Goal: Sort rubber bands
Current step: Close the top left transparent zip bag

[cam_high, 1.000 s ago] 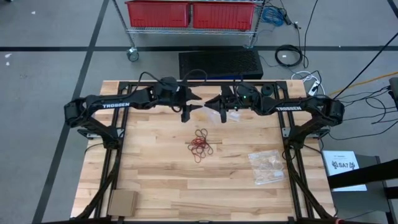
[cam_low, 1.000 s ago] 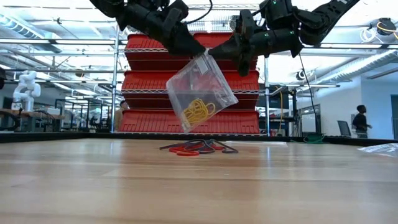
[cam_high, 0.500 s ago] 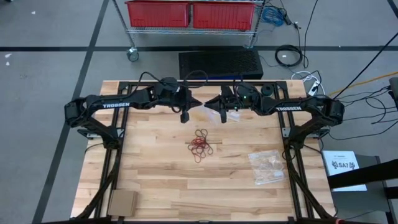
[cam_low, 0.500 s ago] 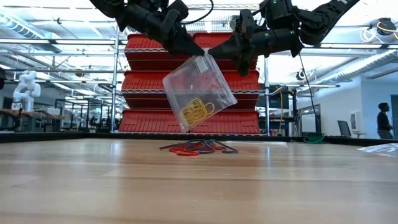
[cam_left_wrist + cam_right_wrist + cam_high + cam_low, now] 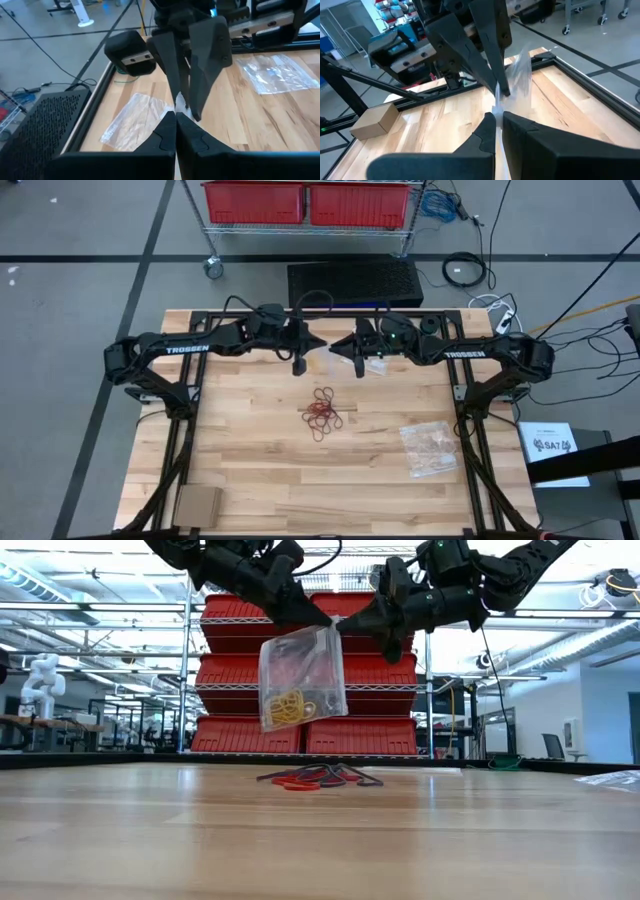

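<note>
Clear bag (image 5: pixel 302 675) with yellow rubber bands (image 5: pixel 290 707) held above the desk (image 5: pixel 320 840), top edge pinched by left gripper (image 5: pixel 322 620) and right gripper (image 5: pixel 342 627), red and dark rubber bands (image 5: pixel 324 413) left on the desk

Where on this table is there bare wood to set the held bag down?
Bare wood lies between the pile of red and dark rubber bands and the cardboard box, along the near edge. Crowded: under both shut grippers, left gripper and right gripper, holding the clear plastic bag, and around the flat clear bag.
</note>
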